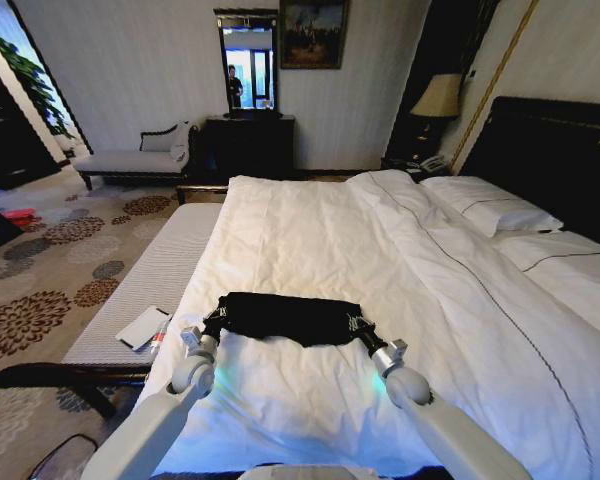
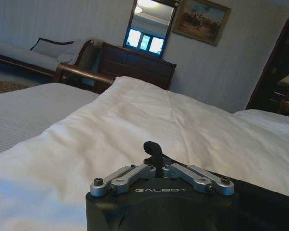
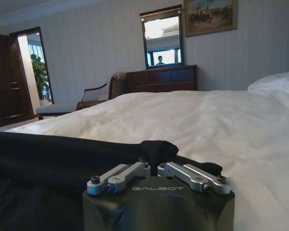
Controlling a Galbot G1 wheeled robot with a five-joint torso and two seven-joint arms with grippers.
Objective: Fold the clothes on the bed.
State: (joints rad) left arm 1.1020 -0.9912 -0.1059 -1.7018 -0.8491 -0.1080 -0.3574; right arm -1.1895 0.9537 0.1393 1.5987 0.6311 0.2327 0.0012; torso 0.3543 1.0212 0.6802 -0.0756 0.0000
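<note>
Clothes [image 1: 285, 317], a single black soft garment, lie across the near part of the bed [image 1: 310, 240] on its white duvet [image 1: 380, 290], gathered into a low band running from side to side. Each near corner is taken by one arm: the left pincer [image 1: 216, 322] sits at the garment's left end and the right pincer [image 1: 357, 324] at its right end, both low over the duvet. In the left wrist view the left pincer [image 2: 154, 153] is drawn together on a dark fold of cloth that stands up between its fingers. In the right wrist view the right pincer [image 3: 155, 153] is likewise closed, with black fabric bunched in its grip and the rest of the garment trailing off to one side.

By the look of it, the step in hand is carrying a pinched edge over to make a fold. To do that well, both arms should travel together at the same height and pace, so the edge stays straight and taut between them without sagging in the middle. The lift should be only enough to clear the layer below, since soft cloth drags the duvet and wrinkles easily. Both grips should let go together, once the edge lies flat and square on the garment
</note>
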